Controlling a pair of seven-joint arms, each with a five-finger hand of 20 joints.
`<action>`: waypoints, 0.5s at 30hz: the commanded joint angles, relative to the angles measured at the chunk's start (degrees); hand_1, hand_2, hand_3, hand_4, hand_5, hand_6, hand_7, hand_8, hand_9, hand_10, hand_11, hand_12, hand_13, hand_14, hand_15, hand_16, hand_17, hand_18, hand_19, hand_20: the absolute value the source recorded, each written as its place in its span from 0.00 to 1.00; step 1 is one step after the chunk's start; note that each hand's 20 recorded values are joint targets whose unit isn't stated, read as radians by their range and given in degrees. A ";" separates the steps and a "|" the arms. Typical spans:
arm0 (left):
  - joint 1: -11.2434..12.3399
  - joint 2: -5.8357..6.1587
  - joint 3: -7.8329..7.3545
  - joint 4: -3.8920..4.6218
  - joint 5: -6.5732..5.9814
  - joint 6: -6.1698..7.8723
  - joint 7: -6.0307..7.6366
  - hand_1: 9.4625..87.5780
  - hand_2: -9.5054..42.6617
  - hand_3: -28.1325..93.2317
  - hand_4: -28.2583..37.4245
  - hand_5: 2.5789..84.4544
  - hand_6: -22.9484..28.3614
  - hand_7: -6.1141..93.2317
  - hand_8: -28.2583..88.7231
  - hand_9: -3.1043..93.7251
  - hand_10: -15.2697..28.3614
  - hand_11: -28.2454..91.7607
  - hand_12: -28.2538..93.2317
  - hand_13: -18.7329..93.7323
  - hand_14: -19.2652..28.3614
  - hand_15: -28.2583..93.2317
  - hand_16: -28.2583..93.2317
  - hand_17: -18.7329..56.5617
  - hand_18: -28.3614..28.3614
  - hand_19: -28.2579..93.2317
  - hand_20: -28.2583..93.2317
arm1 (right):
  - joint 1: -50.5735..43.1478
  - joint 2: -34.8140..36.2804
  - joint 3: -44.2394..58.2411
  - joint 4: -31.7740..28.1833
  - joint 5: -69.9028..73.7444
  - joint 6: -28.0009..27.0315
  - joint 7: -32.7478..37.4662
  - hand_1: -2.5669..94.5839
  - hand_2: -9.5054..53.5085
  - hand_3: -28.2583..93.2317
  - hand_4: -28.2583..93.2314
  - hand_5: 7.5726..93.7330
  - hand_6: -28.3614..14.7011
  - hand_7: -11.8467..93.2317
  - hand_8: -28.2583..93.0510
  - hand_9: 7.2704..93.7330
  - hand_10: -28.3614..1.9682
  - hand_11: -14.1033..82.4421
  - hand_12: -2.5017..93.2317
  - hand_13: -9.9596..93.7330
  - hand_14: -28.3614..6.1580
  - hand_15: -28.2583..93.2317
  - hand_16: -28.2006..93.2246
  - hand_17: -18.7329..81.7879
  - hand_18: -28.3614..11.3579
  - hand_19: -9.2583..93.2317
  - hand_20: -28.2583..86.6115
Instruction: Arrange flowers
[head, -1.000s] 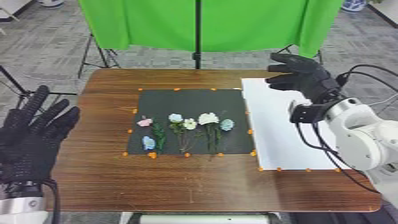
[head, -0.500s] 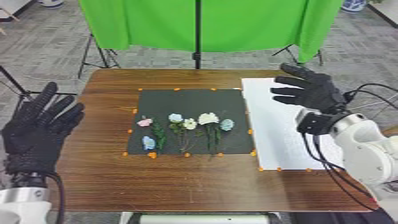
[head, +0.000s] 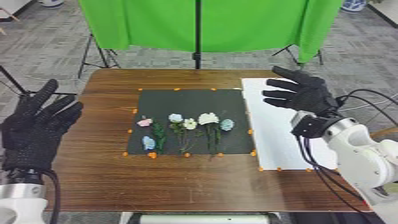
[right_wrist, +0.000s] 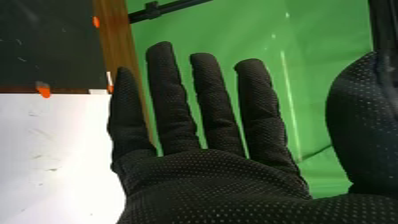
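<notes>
While my left robot hand (head: 34, 137) and right robot hand (head: 304, 96) hang open, fingers extended, I see the pink, white and blue flowers (head: 208, 118) lying on the black mat (head: 187, 101) on the worktop (head: 204, 185).

From high, the head view looks forward-down over the dark mat (head: 185, 102); the wrist view, closer, right of it, faces the green curtain (head: 258, 25); both share these.

Head view: green curtain (head: 213, 25) cut off by the edge at twelve o'clock. White sheet (head: 277, 130), three to four o'clock, partly hidden under the right hand (head: 306, 96) and right arm (head: 360, 155); that arm runs out of frame at four o'clock, the left arm (head: 19, 204) between seven and eight. Stems (head: 212, 136) near six o'clock: too small to count.
</notes>
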 joint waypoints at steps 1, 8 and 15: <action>1.39 -0.74 0.91 -0.66 0.05 1.35 0.45 0.12 0.31 0.86 0.00 0.36 0.55 0.20 0.16 0.35 0.78 0.42 0.33 0.37 0.93 0.56 0.18 0.13 0.97 0.68 0.36 | -1.63 -0.12 1.47 0.27 1.67 -0.32 -1.53 0.23 0.21 0.90 0.00 0.40 0.68 0.26 0.13 0.44 0.48 0.23 0.17 0.47 0.31 0.44 0.36 0.24 0.10 0.57 0.36; 2.24 0.10 1.47 -0.53 -0.32 1.59 2.36 0.13 0.31 0.87 0.00 0.36 0.55 0.20 0.16 0.36 0.79 0.43 0.34 0.38 0.96 0.60 0.19 0.14 0.98 0.70 0.37 | -1.58 1.31 1.43 0.57 2.45 -0.95 -2.03 0.23 0.22 0.91 0.00 0.40 0.68 0.26 0.13 0.45 0.48 0.24 0.17 0.49 0.31 0.48 0.36 0.24 0.10 0.58 0.38; 0.90 0.66 3.46 0.02 -0.62 1.44 3.06 0.13 0.31 0.87 0.00 0.36 0.55 0.21 0.16 0.36 0.79 0.43 0.34 0.38 0.96 0.60 0.18 0.14 0.98 0.70 0.36 | -1.41 2.09 1.48 0.59 3.91 -0.93 -2.35 0.22 0.23 0.91 0.00 0.41 0.68 0.26 0.13 0.46 0.49 0.24 0.17 0.49 0.31 0.48 0.35 0.24 0.10 0.58 0.38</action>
